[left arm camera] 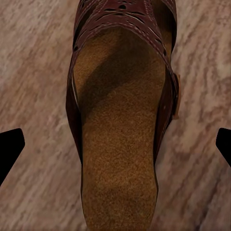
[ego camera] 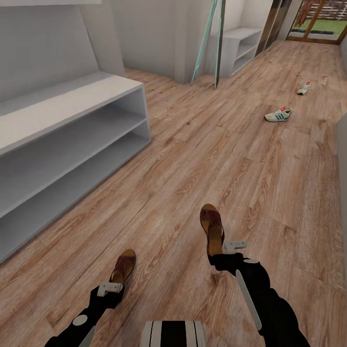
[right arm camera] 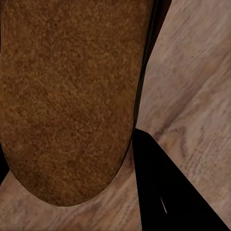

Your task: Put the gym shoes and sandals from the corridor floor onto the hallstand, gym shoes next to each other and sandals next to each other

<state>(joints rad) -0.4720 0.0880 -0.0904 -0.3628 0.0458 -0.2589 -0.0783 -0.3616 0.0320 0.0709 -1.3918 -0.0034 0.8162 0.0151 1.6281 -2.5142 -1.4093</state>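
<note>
The left brown sandal lies on the wood-grain corridor floor (ego camera: 202,144) just ahead of me; the right one is held in my right gripper, off the floor. My left gripper (ego camera: 110,289) hangs over the heel of the left sandal (ego camera: 124,265); its fingertips (left arm camera: 9,149) stand wide apart on either side of that sandal (left arm camera: 120,144), so it is open. My right gripper (ego camera: 226,254) is at the heel of the right sandal (ego camera: 212,229), with one black finger (right arm camera: 163,192) pressed against the sandal's edge (right arm camera: 67,96). The two gym shoes (ego camera: 278,114) (ego camera: 303,88) sit far off at the right. The white hallstand (ego camera: 72,103) stands at the left.
A second white shelf unit (ego camera: 241,46) and a slanted glass panel (ego camera: 212,38) stand at the corridor's far end, near a doorway (ego camera: 318,19). A pale wall edge (ego camera: 343,159) runs along the right. Open floor separates me from the sneakers.
</note>
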